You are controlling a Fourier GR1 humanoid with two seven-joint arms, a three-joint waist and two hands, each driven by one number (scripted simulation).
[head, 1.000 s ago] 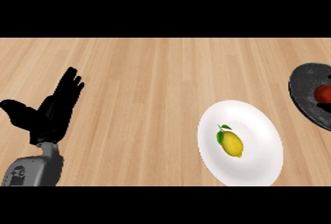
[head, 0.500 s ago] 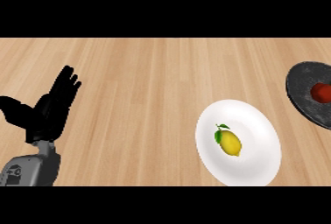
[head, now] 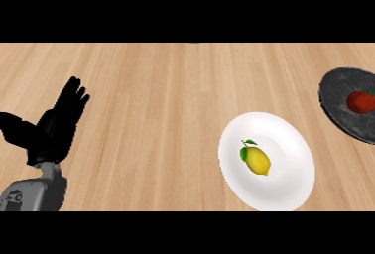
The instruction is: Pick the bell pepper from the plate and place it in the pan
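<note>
A white plate (head: pixel 285 144) lies on the wooden counter at the lower right, with a yellow lemon (head: pixel 256 159) with a green leaf on it. A dark round pan (head: pixel 341 106) is cut off by the right edge, and a red bell pepper (head: pixel 360 101) sits inside it. My left hand (head: pixel 53 128) rests open at the left, fingers straight and pointing up, far from the plate and the pan. No right hand shows anywhere in the view.
Bare wooden counter (head: pixel 161 94) stretches between my left hand and the plate. My grey left forearm (head: pixel 33 194) comes in at the lower left corner.
The whole scene has shifted slightly left in the view, showing more of the pan and pepper. The left hand keeps its open pose.
</note>
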